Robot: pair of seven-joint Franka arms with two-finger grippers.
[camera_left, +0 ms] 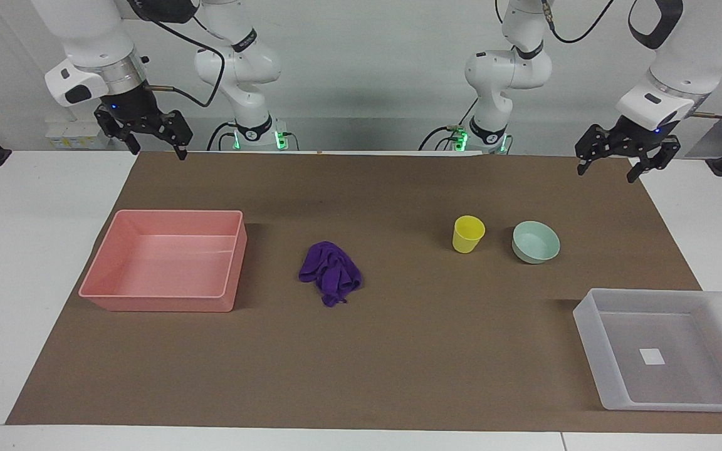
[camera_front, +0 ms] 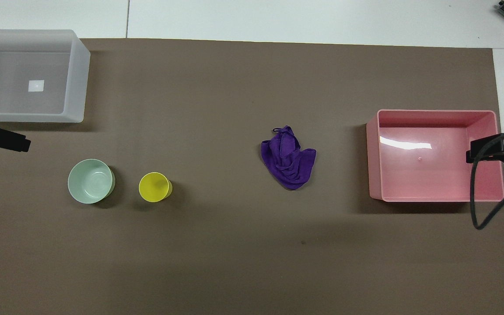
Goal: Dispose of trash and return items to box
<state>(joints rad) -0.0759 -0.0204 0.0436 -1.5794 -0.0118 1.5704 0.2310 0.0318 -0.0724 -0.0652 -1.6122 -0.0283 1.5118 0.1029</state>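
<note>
The trash, a bunched purple cloth (camera_left: 329, 272) (camera_front: 289, 159), lies on the middle of the brown mat. Toward the left arm's end stand the items: a yellow cup (camera_left: 467, 233) (camera_front: 155, 187), upright, and beside it a mint-green bowl (camera_left: 535, 242) (camera_front: 91, 181). The box, a translucent tray (camera_left: 588, 327) (camera_front: 77, 74) with a white label on its floor, sits farther from the robots than the bowl and holds nothing. My left gripper (camera_left: 608, 173) hangs open in the air at the left arm's end. My right gripper (camera_left: 158, 151) hangs open at the right arm's end. Neither touches anything.
A pink rectangular bin (camera_left: 160, 304) (camera_front: 374, 157) stands at the right arm's end of the mat, beside the cloth, with nothing in it. The brown mat (camera_left: 398, 363) covers most of the white table. A black cable (camera_front: 475, 205) hangs off the right arm.
</note>
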